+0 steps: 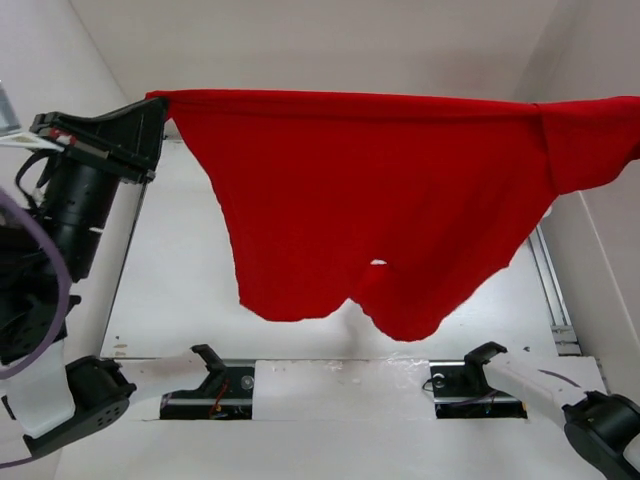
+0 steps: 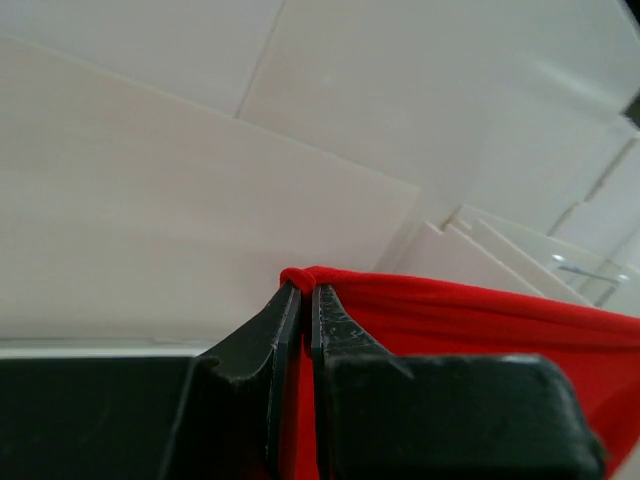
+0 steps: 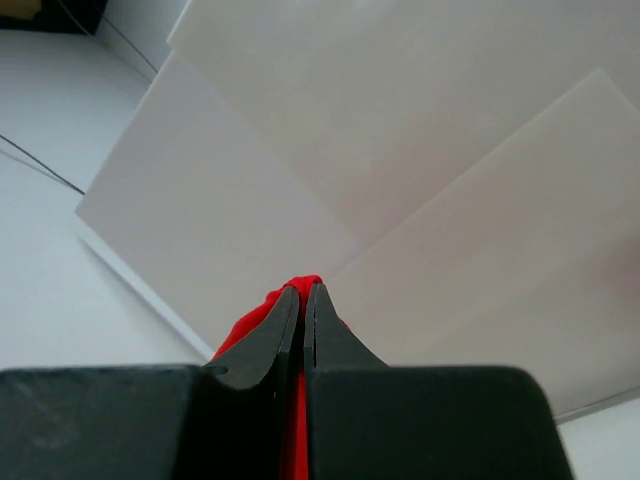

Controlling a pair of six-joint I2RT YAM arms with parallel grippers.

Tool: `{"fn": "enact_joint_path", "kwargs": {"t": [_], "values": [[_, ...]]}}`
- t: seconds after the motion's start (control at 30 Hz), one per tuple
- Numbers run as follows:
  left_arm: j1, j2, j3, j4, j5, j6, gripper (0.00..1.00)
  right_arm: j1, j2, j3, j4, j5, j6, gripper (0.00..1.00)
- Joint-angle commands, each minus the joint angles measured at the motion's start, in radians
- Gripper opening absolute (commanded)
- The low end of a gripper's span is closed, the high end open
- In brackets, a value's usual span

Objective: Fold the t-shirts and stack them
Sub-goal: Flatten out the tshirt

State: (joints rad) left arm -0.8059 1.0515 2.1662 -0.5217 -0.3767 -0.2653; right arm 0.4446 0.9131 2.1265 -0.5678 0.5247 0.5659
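Observation:
One red t-shirt (image 1: pixel 380 200) hangs in the air, pulled taut along its top edge and sagging in two lobes toward the table. My left gripper (image 1: pixel 158 100) is shut on the shirt's left top corner. In the left wrist view the jaws (image 2: pixel 303 287) pinch a rolled red hem, and the cloth (image 2: pixel 480 310) stretches away to the right. My right gripper (image 3: pixel 303 287) is shut on a bunch of red cloth (image 3: pixel 250 320). It lies beyond the right edge of the top view, where the shirt runs out of frame. No other t-shirts show.
The white table (image 1: pixel 180 280) lies below the hanging shirt. A metal rail (image 1: pixel 555 290) runs along its right side. The arm bases (image 1: pixel 210 385) (image 1: pixel 470 380) sit at the near edge. White walls close in at the back and sides.

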Motion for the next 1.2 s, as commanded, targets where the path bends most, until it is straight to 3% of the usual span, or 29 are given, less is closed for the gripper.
{"fn": "enact_joint_path", "kwargs": {"t": [0.0, 0.1, 0.27, 0.4, 0.47, 0.5, 0.53, 0.6, 0.63, 0.67, 0.73, 0.8, 0.97, 1.03, 1.13, 1.17], "values": [[0.013, 0.028, -0.015, 0.078, -0.268, 0.069, 0.00, -0.018, 0.047, -0.026, 0.043, 0.104, -0.063, 0.00], [0.013, 0.114, -0.028, 0.113, -0.523, 0.101, 0.00, -0.018, 0.122, -0.066, 0.034, 0.113, -0.063, 0.00], [0.013, 0.241, -0.068, 0.253, -0.719, 0.230, 0.00, -0.018, 0.286, -0.137, 0.100, 0.149, -0.063, 0.00], [0.013, 0.327, -0.155, 0.539, -0.787, 0.443, 0.00, -0.073, 0.421, -0.148, 0.175, 0.117, -0.063, 0.00], [0.013, 0.405, -0.201, 0.870, -0.838, 0.622, 0.00, -0.110, 0.483, -0.099, 0.218, 0.051, -0.054, 0.00], [0.013, 0.442, -0.201, 0.993, -0.838, 0.828, 0.00, -0.110, 0.550, -0.070, 0.227, 0.025, -0.054, 0.00], [0.013, 0.487, -0.131, 1.172, -0.837, 0.913, 0.00, -0.124, 0.587, -0.032, 0.227, 0.008, -0.054, 0.00], [0.125, 0.667, 0.080, 1.084, -0.791, 0.912, 0.00, -0.124, 0.662, 0.123, 0.227, -0.018, -0.054, 0.00], [0.186, 0.755, 0.266, 0.899, -0.756, 0.709, 0.00, -0.133, 0.732, 0.182, 0.217, -0.019, -0.054, 0.00], [0.232, 0.809, 0.417, 0.787, -0.658, 0.665, 0.00, -0.133, 0.763, 0.238, 0.217, -0.055, -0.054, 0.00], [0.316, 0.747, 0.276, 0.856, -0.592, 0.602, 0.00, -0.142, 0.832, 0.377, 0.241, -0.090, -0.054, 0.00], [0.335, 0.751, 0.274, 0.847, -0.472, 0.587, 0.00, -0.155, 0.845, 0.424, 0.281, -0.150, -0.064, 0.00], [0.335, 0.740, 0.268, 0.821, -0.334, 0.617, 0.00, -0.178, 0.791, 0.334, 0.447, -0.267, -0.074, 0.00], [0.335, 0.729, 0.207, 0.801, -0.312, 0.626, 0.00, -0.199, 0.755, 0.271, 0.447, -0.314, -0.083, 0.00], [0.335, 0.682, 0.092, 0.687, -0.340, 0.540, 0.00, -0.208, 0.623, -0.004, 0.447, -0.315, -0.083, 0.00], [0.335, 0.658, 0.034, 0.654, -0.340, 0.494, 0.00, -0.208, 0.584, -0.192, 0.447, -0.304, -0.083, 0.00]]}}
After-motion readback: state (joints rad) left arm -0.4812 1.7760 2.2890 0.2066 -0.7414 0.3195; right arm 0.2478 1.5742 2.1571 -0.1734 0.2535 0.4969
